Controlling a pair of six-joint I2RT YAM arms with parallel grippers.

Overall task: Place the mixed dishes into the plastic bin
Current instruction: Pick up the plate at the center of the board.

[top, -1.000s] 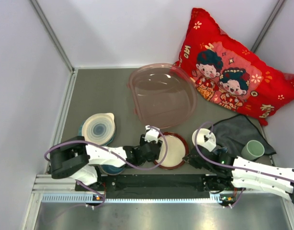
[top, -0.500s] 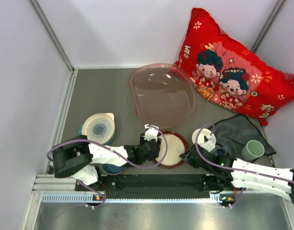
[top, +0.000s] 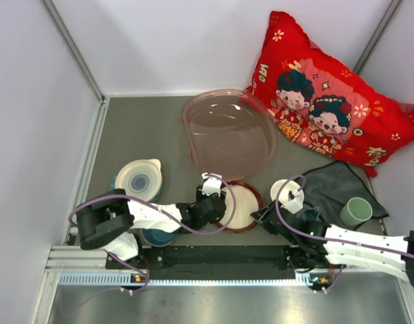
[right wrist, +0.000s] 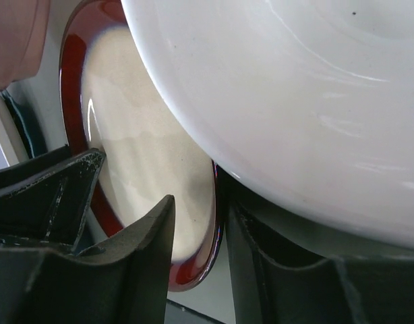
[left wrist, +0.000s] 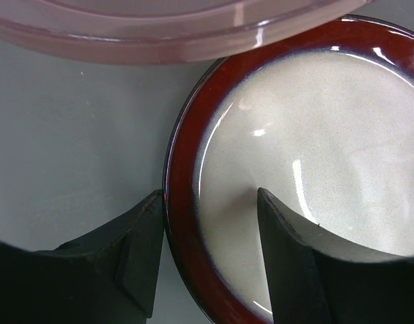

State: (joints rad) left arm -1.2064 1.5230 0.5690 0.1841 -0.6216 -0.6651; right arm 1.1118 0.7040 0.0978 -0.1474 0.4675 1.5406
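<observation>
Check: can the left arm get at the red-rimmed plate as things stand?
Probably yes: the left hand stands open, straddling the red-rimmed plate at its rim, one finger inside, one outside, nothing between. The right hand straddles the opposite rim too.

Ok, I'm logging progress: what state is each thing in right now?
Bin: upright, empty.
Red-rimmed plate: on table, outside bin.
Left gripper: open astride plate's rim.
Right gripper: open astride plate's rim.
White bowl: upright, outside bin.
Cup: on cloth.
</observation>
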